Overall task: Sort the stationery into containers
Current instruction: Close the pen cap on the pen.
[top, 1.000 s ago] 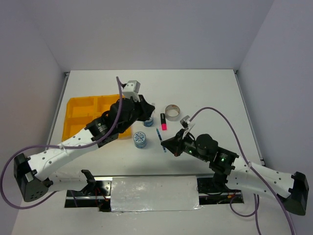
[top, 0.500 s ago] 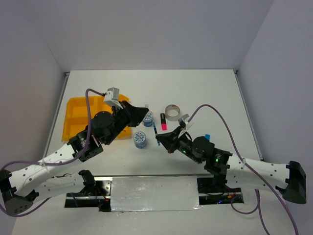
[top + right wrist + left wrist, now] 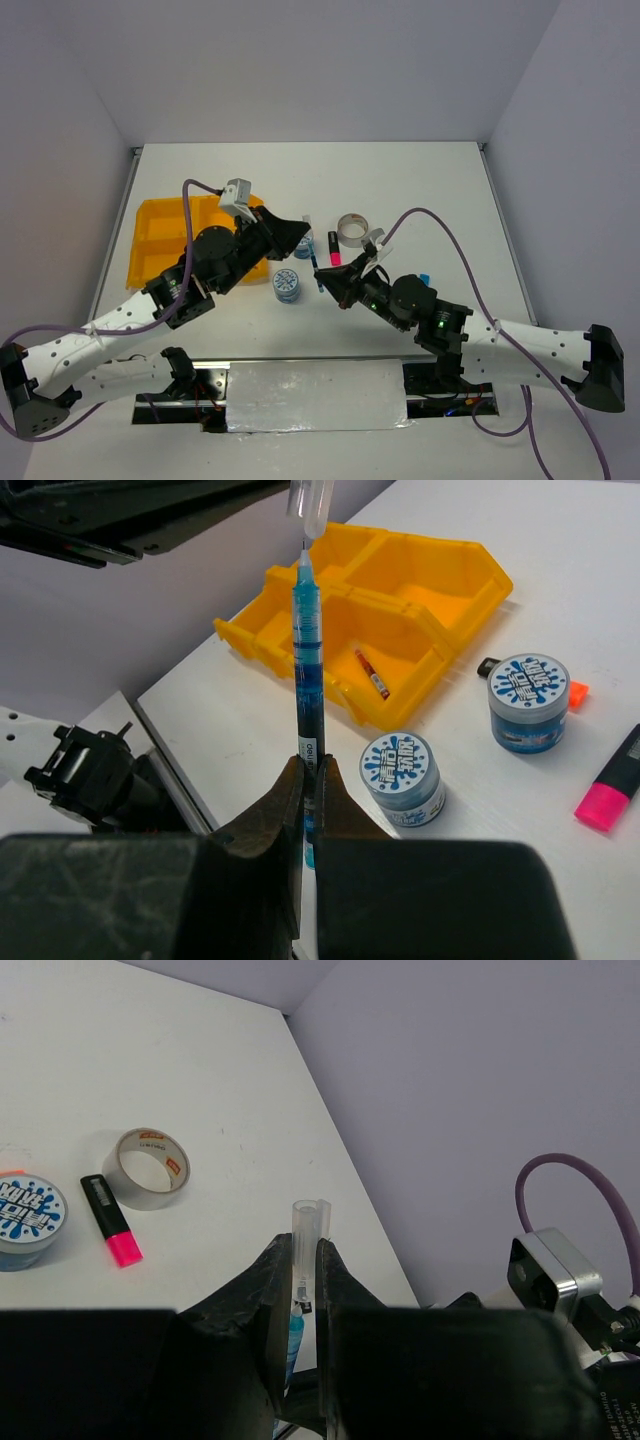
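Note:
My right gripper (image 3: pixel 313 770) is shut on a blue pen (image 3: pixel 308 650), held upright with its tip up. Just above that tip hangs a clear pen cap (image 3: pixel 308 500), and my left gripper (image 3: pixel 305 1250) is shut on this cap (image 3: pixel 308 1225). From above, both grippers meet over the table's middle, the left (image 3: pixel 303 233) beyond the right (image 3: pixel 322 275). The yellow-orange tray (image 3: pixel 440 575) has a red pen (image 3: pixel 370 673) in one compartment. Two blue-white lidded tubs (image 3: pixel 402 775) (image 3: pixel 527 700), a pink highlighter (image 3: pixel 334 248) and a grey tape ring (image 3: pixel 351 229) lie on the table.
The tray (image 3: pixel 160 240) sits at the table's left, partly under my left arm. A small blue piece (image 3: pixel 424 279) lies beside my right arm. An orange tip (image 3: pixel 575 692) and a black end (image 3: pixel 487 665) stick out from behind the far tub.
My right gripper has carried the blue pen up and leftward to the cap. My left arm has risen a little and turned, then held nearly still.

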Controlling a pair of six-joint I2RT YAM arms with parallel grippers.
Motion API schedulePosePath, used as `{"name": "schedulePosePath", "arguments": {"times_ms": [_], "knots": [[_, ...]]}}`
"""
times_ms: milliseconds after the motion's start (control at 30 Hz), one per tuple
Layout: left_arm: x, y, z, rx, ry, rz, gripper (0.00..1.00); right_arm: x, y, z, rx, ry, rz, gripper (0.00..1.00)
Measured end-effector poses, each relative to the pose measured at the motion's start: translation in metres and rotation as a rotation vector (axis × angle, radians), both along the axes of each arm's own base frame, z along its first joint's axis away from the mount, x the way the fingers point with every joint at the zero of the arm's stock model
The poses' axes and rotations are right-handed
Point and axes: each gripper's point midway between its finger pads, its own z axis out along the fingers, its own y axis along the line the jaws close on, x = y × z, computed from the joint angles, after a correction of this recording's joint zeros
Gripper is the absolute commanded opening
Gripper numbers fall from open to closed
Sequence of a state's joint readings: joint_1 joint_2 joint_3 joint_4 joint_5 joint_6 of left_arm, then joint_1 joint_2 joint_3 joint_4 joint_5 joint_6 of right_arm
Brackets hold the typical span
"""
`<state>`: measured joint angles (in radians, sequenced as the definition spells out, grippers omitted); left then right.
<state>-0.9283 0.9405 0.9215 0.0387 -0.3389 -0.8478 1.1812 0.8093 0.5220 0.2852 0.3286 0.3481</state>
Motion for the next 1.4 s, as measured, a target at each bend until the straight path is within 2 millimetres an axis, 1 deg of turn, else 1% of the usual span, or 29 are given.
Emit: {"name": "schedulePosePath", "arguments": {"times_ms": [367,600,900,1200,1400], "knots": [[-0.0006,-0.0068,0.0008,-0.010,-0.011,-0.027,0.00,0.0016,-0.0010,0.0006,0.000,-0.001,-0.012,0.00],[0.0000,-0.0093,-0.0038,-0.002,-0.007,-0.033,0.00,0.0025,-0.0017,0.0007,0.000,-0.001,-0.018,0.00],[0.0011,-0.0083,-0.0069,0.008,-0.009,-0.026,0.00,0.0019,-0.0014,0.0006,0.006,0.008,-0.016,0.00],[0.0034,-0.0030,-0.0024,0.031,-0.048,-0.007,0.00,0.0007,-0.0019,-0.0007,0.009,0.022,-0.015,0.00],[0.0037,-0.0029,-0.0013,0.030,-0.053,-0.006,0.00,0.0000,-0.0034,0.0023,0.020,0.021,-0.015,0.00]]}}
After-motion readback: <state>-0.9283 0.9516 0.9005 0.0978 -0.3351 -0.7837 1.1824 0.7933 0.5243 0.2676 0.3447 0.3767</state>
